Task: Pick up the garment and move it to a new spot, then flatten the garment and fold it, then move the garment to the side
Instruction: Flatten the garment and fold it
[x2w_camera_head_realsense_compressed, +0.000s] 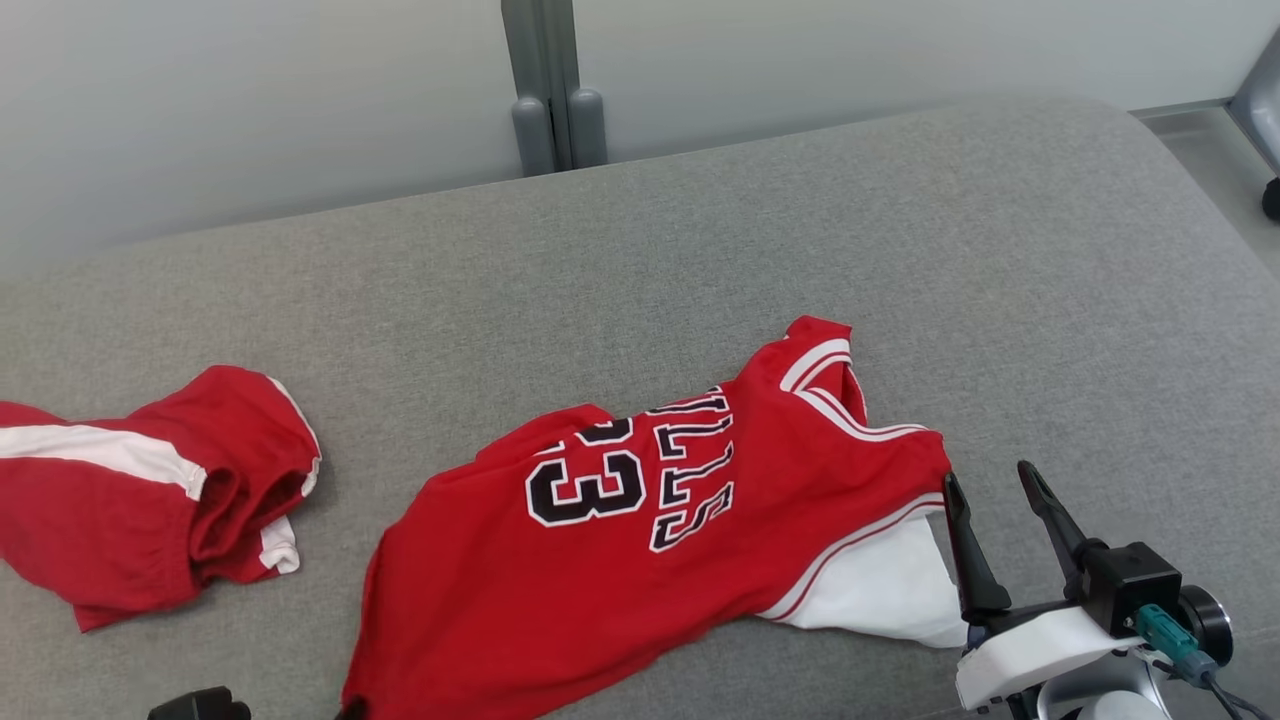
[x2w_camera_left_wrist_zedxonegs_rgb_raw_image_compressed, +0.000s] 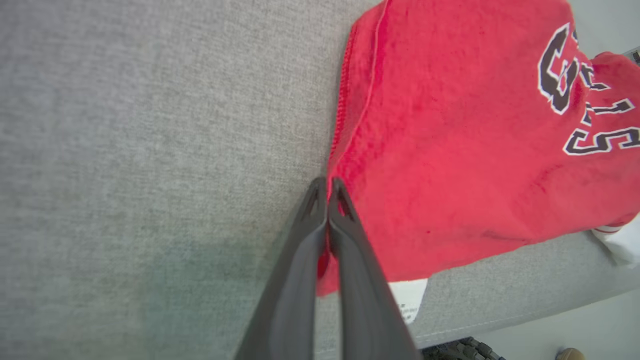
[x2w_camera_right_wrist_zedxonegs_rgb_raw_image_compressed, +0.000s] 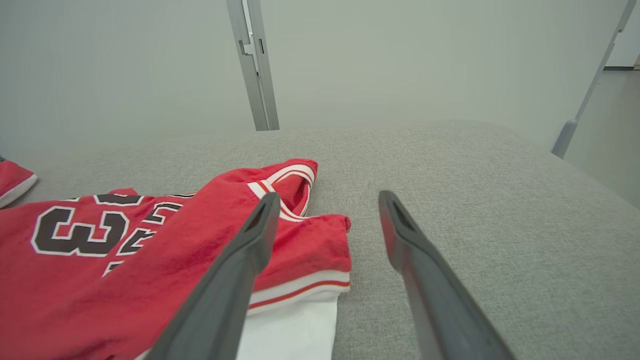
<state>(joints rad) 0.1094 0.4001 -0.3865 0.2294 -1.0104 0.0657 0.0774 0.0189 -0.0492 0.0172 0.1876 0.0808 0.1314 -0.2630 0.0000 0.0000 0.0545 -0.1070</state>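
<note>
The garment (x2w_camera_head_realsense_compressed: 620, 540), a red jersey with black number and lettering, lies rumpled on the grey cushioned surface (x2w_camera_head_realsense_compressed: 900, 250), its white lining (x2w_camera_head_realsense_compressed: 880, 590) showing at the right. In the left wrist view my left gripper (x2w_camera_left_wrist_zedxonegs_rgb_raw_image_compressed: 327, 186) is shut, its tips pinched on the hem edge of the garment (x2w_camera_left_wrist_zedxonegs_rgb_raw_image_compressed: 450, 165), with a white label (x2w_camera_left_wrist_zedxonegs_rgb_raw_image_compressed: 407, 297) beside the fingers. My right gripper (x2w_camera_head_realsense_compressed: 990, 478) stands open just right of the jersey's shoulder. Its left finger crosses the red cloth (x2w_camera_right_wrist_zedxonegs_rgb_raw_image_compressed: 150, 250) in the right wrist view, and nothing lies between the tips of this gripper (x2w_camera_right_wrist_zedxonegs_rgb_raw_image_compressed: 328, 197).
A second red piece with white stripes (x2w_camera_head_realsense_compressed: 150, 490) lies bunched at the far left. A grey post (x2w_camera_head_realsense_compressed: 550, 90) rises behind the surface against a pale wall. The surface's front edge (x2w_camera_left_wrist_zedxonegs_rgb_raw_image_compressed: 500, 320) runs close under the jersey's hem. Bare grey cushion stretches behind and to the right.
</note>
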